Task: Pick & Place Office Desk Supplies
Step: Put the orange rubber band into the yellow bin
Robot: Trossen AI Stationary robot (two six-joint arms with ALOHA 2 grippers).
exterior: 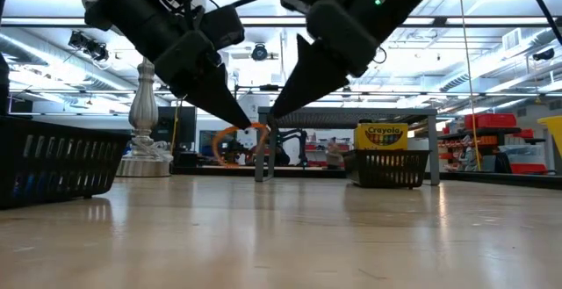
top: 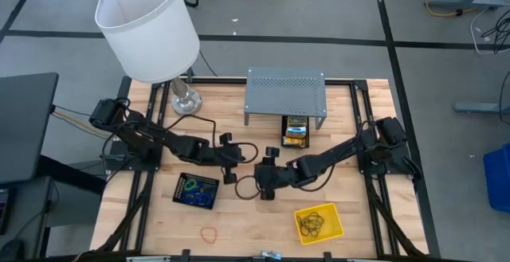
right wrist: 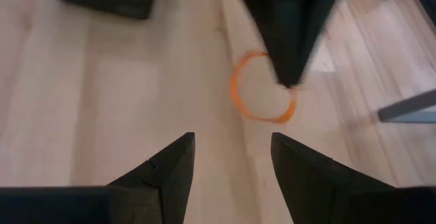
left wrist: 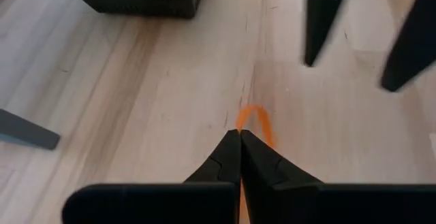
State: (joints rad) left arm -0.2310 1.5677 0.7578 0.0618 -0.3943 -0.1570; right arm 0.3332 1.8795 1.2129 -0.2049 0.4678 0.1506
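Note:
My left gripper (top: 241, 165) is at mid-table, shut on an orange rubber band (right wrist: 242, 98). The band also shows past the fingertips in the left wrist view (left wrist: 257, 117) and under the tips in the low view (exterior: 235, 140). My right gripper (right wrist: 231, 146) stands open close beside it on the right, pointing at the band, with nothing between its fingers. A black mesh tray (top: 179, 184) with blue and green bands lies on the table near the left gripper. A yellow tray (top: 339, 218) holds more bands. A second orange band (top: 209, 234) lies flat near the front edge. My left gripper pinches the band's edge (left wrist: 244, 123) between the very tips of its two fingers (right wrist: 289, 47). The fingers slant downward, coming from the table's left. The rest of the band hangs as an open loop below and beyond the tips, off the table in the low view.
A crayon box (top: 296, 131) stands in a black mesh tray (exterior: 386, 168) under the grey perforated shelf (top: 285, 91) at the back. A white-shaded lamp (top: 147, 27) stands at the back left. Bare wood lies along the front edge between the trays.

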